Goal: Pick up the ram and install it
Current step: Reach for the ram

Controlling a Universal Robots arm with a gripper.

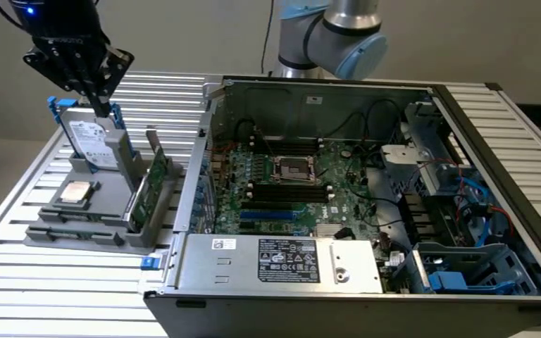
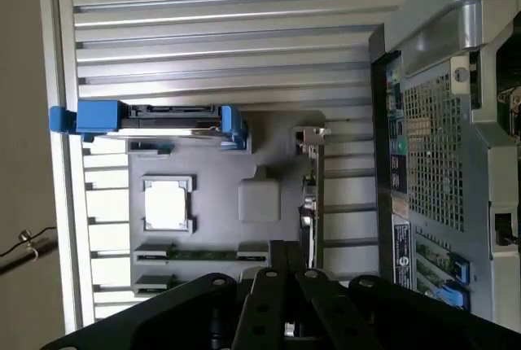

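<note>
Though the claw (image 1: 101, 107) is pinched shut, it has nothing between its tips, so from where I stand the job has barely begun. It hangs above the grey holder (image 1: 64, 238) on the bench (image 1: 45, 289), off to the side of the drive (image 1: 92, 141) that stands in it. As far as I can judge, it is not touching. The ram (image 2: 207, 254) stands on edge in its groove in the holder, on the other side of the square chip (image 2: 167, 203) from the drive, with a clip at each end. Seen from the wrist, the claw's tips sit close to one end of it, but how high above I can't tell. The card (image 1: 153, 184) stands upright at the holder's edge nearest the case (image 1: 524, 190).

Inside the open case, the long black slots (image 1: 294, 190) beside the socket (image 1: 294, 167) look empty — no green stick in any that I can make out. So both halves are left: the pick-up and the seating.

As for writing, there is plenty of it and none I can read. The drive has a white label with dark print. The silver box (image 1: 251, 278) at the front of the case carries a big black label (image 1: 289, 255) and a small white sticker (image 1: 223, 243). A narrow strip (image 2: 400, 248) of print runs down the case's back panel in the wrist view. There is faint pale lettering on the claw's body too — no brand I could vouch for.
</note>
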